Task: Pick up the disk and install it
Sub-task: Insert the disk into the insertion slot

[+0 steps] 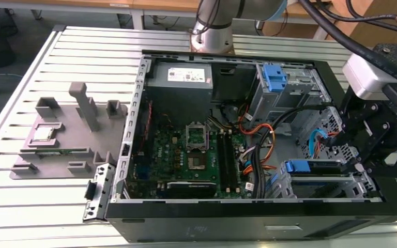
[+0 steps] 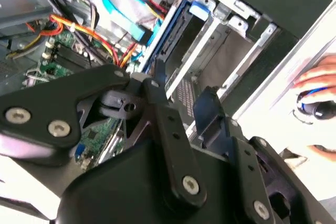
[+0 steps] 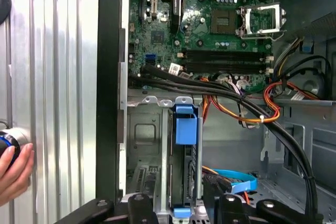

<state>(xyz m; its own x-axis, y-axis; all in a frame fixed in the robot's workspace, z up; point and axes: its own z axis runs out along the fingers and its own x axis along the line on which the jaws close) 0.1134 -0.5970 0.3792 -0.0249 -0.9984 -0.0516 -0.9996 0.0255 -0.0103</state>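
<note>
The disk [image 3: 185, 124] stands slotted in the drive cage [image 3: 149, 129], guided by blue rails, directly beneath the partly open end effector [image 3: 184, 201].

Hand [image 1: 364, 163] low at exterior view's right, wrist pointing straight down, fingers [image 2: 157, 87] spread apart.

disk [image 3: 186, 124]: blue handle, blue rails
motherboard [image 1: 164, 155]: green
computer case [image 1: 254, 222]: black frame
surface [image 1: 19, 206]: silver, ribbed lines
wire bundle [image 3: 270, 92]: orange, red, yellow, black
flat cable [image 3: 236, 180]: light blue
</note>
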